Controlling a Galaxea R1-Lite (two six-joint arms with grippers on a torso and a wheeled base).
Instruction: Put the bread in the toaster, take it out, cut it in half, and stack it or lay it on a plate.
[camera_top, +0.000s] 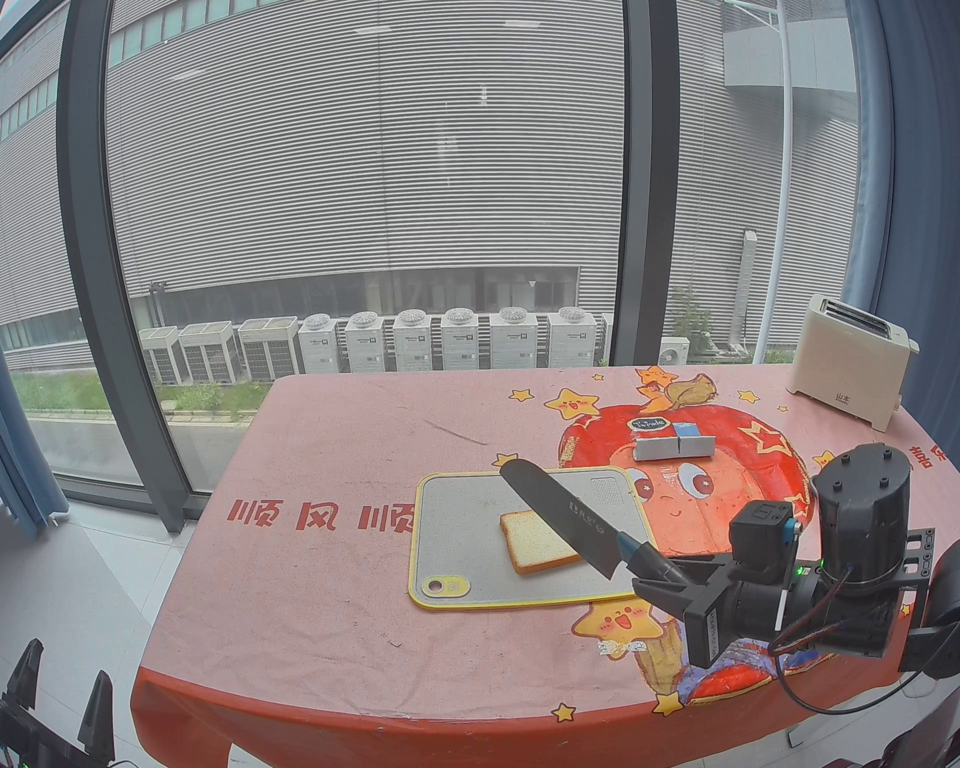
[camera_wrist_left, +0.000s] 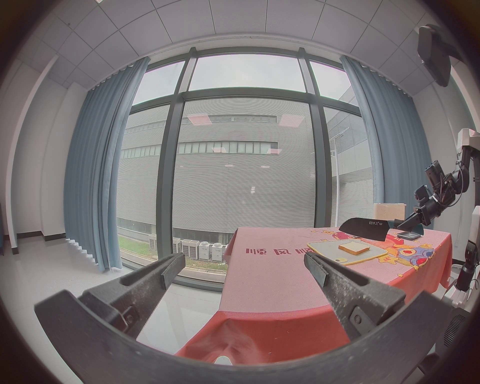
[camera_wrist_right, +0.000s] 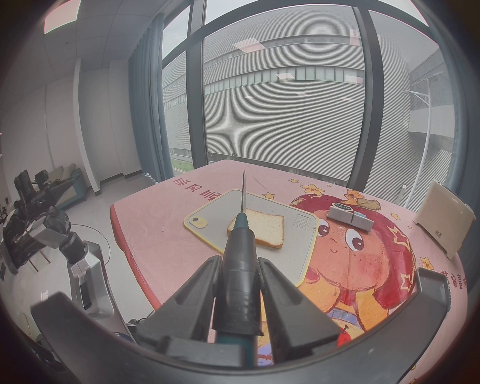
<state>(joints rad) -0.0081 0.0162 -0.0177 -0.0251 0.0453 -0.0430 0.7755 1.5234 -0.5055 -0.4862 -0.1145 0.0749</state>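
A slice of bread (camera_top: 536, 541) (camera_wrist_right: 261, 227) (camera_wrist_left: 354, 247) lies flat on the grey cutting board (camera_top: 460, 540) (camera_wrist_right: 220, 215) with a yellow rim. My right gripper (camera_top: 668, 580) (camera_wrist_right: 240, 275) is shut on the black handle of a knife (camera_top: 570, 518) (camera_wrist_right: 243, 192) (camera_wrist_left: 365, 228), whose dark blade hangs in the air over the right half of the bread, edge down. The cream toaster (camera_top: 850, 362) (camera_wrist_right: 444, 218) stands at the table's far right corner. My left gripper (camera_wrist_left: 240, 280) (camera_top: 60, 705) is open, low and left of the table, with nothing between its fingers.
A small grey and blue knife holder (camera_top: 674, 442) (camera_wrist_right: 350, 215) lies on the cartoon print behind the board. The pink tablecloth (camera_top: 320, 590) is bare to the left of the board. A window frame stands close behind the table.
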